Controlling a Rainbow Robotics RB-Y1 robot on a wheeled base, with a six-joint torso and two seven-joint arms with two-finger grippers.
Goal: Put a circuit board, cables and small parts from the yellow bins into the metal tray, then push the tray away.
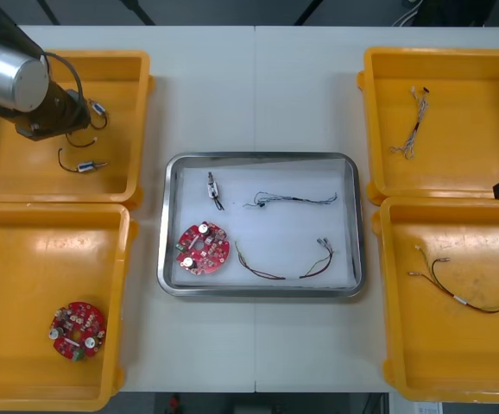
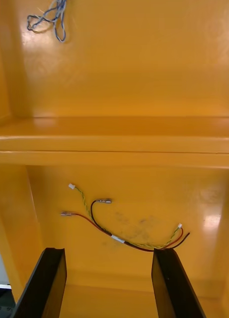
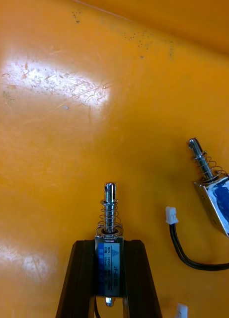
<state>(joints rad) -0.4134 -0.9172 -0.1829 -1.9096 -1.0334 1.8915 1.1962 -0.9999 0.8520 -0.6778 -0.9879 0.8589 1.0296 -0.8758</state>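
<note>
Left pincer (image 3: 109,248) clamps a small metal part (image 3: 110,226) in the far left yellow bin (image 1: 139,103); right pincer (image 2: 109,252) stands apart, empty.

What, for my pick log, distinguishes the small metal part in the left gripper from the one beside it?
The gripped small metal part is clamped between the fingers of the left gripper; the loose small metal part lies free on the floor of the yellow bin. The gripped part's rod runs along the fingers; the loose part's tilts. The gripped part shows a printed label, the loose part a blue face. Both have spring-wound rods.
</note>
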